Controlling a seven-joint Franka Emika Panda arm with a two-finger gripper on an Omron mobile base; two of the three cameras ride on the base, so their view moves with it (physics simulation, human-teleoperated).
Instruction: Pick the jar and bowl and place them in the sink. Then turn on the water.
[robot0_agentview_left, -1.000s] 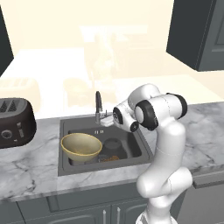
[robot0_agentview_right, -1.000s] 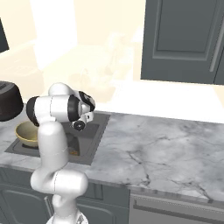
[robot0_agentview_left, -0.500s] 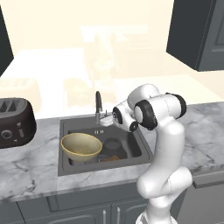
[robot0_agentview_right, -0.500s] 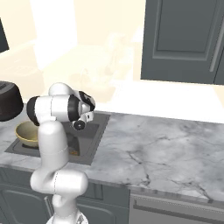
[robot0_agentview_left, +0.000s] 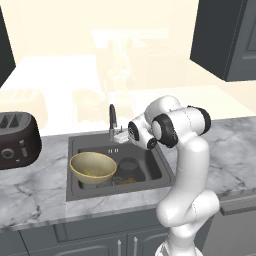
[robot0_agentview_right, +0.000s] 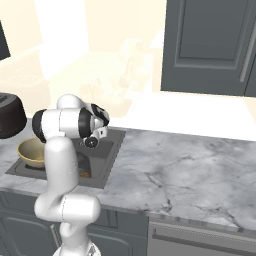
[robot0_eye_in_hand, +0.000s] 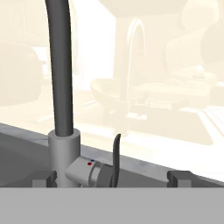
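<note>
Dark gripper (robot0_eye_in_hand: 111, 178) wide open, fingertips either side of tap lever (robot0_eye_in_hand: 115, 158), unchanged over the last second. Beyond, bowl (robot0_agentview_left: 93, 166) and jar (robot0_agentview_left: 129, 167) in sink (robot0_agentview_left: 155, 170). No water running; only lever turn left, seemingly.

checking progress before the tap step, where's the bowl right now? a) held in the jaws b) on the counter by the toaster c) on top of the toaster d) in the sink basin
d: the bowl sits down inside the sink, on its left side, its rim above the counter's top.
</note>
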